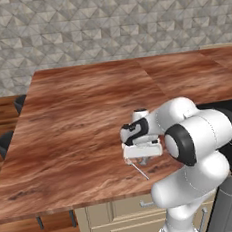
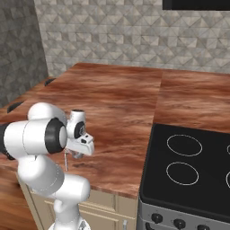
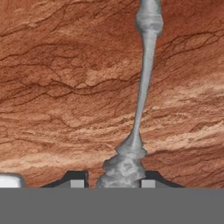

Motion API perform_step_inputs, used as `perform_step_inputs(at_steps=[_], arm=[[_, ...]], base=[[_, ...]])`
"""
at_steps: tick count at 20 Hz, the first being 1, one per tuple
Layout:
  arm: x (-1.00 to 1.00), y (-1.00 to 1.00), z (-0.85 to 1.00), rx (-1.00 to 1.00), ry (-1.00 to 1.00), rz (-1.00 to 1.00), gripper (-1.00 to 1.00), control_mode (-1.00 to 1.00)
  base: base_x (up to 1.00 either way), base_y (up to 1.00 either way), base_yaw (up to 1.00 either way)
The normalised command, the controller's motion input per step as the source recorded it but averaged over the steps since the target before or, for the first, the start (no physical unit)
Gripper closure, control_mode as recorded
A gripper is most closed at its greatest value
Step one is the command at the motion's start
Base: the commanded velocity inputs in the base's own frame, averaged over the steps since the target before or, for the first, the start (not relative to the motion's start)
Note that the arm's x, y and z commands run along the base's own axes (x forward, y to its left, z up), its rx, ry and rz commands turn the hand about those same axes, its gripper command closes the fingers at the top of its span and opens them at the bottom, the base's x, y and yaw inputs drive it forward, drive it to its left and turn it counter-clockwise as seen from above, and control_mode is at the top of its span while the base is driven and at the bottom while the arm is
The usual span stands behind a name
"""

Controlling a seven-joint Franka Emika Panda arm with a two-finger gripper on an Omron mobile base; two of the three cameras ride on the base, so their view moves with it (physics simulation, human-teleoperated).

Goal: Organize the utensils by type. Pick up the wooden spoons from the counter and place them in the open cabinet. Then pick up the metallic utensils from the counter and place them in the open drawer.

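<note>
Tool low over the tabletop, at five o'clock near its front edge, above a thin silver utensil. From the right, the utensil lies below the tool. Hand view: fingertips flank its lumpy grey end; whether they pinch it, I cannot tell. That slim piece could twist free.
</note>
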Motion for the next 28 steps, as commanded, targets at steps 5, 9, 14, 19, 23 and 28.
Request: perform_step_inputs(at_steps=[5,9,14,19,23,28], arm=[[-0.10,-0.18,-0.15,0.10,-0.03,-0.06,1.00,-1.00],[0.00,-0.02,0.42,0.02,-0.04,0.00,1.00,-1.00],[0.00,0.02,0.66,-0.05,-0.02,0.00,1.00,-1.00],[-0.02,0.00,0.62,-0.08,-0.09,0.05,1.00,-1.00],[-0.12,0.00,0.46,-0.04,-0.06,0.06,1.00,-1.00],[-0.10,-0.01,0.38,-0.05,0.00,0.03,1.00,-1.00]], base=[[0.00,0.00,0.00],[0.00,0.00,0.00],[0.00,0.00,0.00],[0.00,0.00,0.00],[0.00,0.00,0.00],[0.00,0.00,0.00]])
